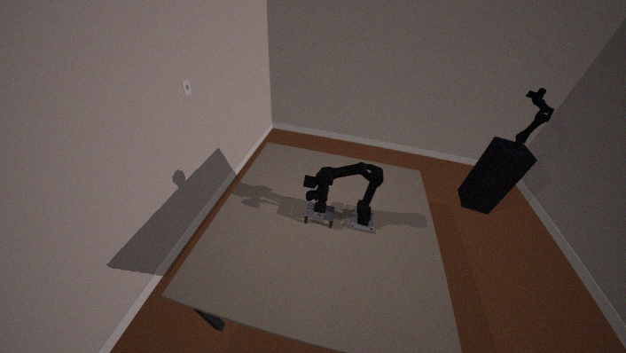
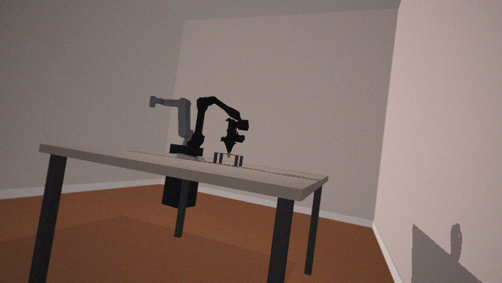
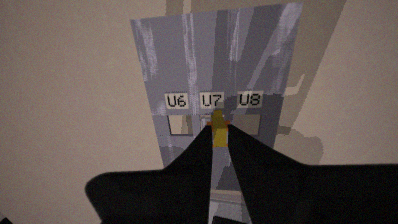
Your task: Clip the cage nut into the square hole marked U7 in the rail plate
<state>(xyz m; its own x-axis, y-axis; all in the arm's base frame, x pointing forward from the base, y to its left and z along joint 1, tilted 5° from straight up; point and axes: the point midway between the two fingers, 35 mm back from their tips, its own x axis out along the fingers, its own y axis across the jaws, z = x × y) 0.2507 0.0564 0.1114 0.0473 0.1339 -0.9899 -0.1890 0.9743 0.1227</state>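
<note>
The cage nut [image 3: 220, 139] [image 2: 229, 155] is a small yellow piece with orange bits at its sides. My gripper [image 3: 218, 130] [image 2: 229, 153] is shut on it, pointing down over the rail plate [image 3: 167, 55] [image 1: 313, 214]. In the wrist view the nut covers most of the U7 hole [image 3: 204, 121], just below the U7 label [image 3: 211, 100]. In the exterior view the yellow reaches slightly below the plate's top line, so it appears to be partly in the hole. The wings and whether the flanges touch the plate cannot be made out.
The U6 hole [image 3: 180, 125] and U8 hole [image 3: 248, 125] lie either side of U7. The plate stands on short dark legs on the table [image 1: 275, 275] [image 2: 121, 167]. The arm's base is beside it. A second arm on a black pedestal [image 1: 496, 175] stands off the table.
</note>
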